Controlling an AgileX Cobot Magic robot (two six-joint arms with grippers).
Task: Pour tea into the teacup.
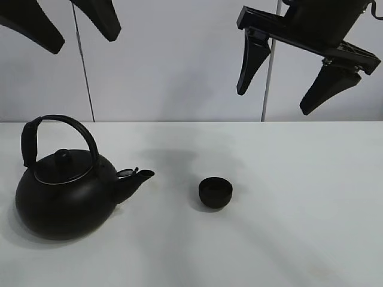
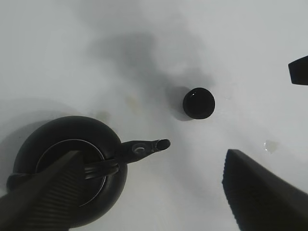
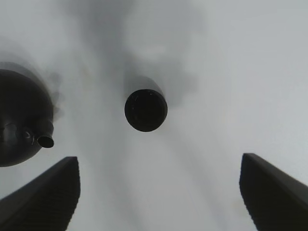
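With both pincers hanging wide and empty at the top of the high view, the left gripper (image 1: 69,27) upper left and the right gripper (image 1: 290,84) upper right, nothing has begun. The kettle (image 1: 66,191) sits untouched lower left, its spout toward the teacup (image 1: 215,192) at centre; lifting and pouring remain.

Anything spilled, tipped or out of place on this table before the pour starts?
Nothing stands out. The kettle sits upright with its lid on, spout toward the teacup, which stands upright and apart from it. One tiny droplet-like spot marks the table; no puddle.
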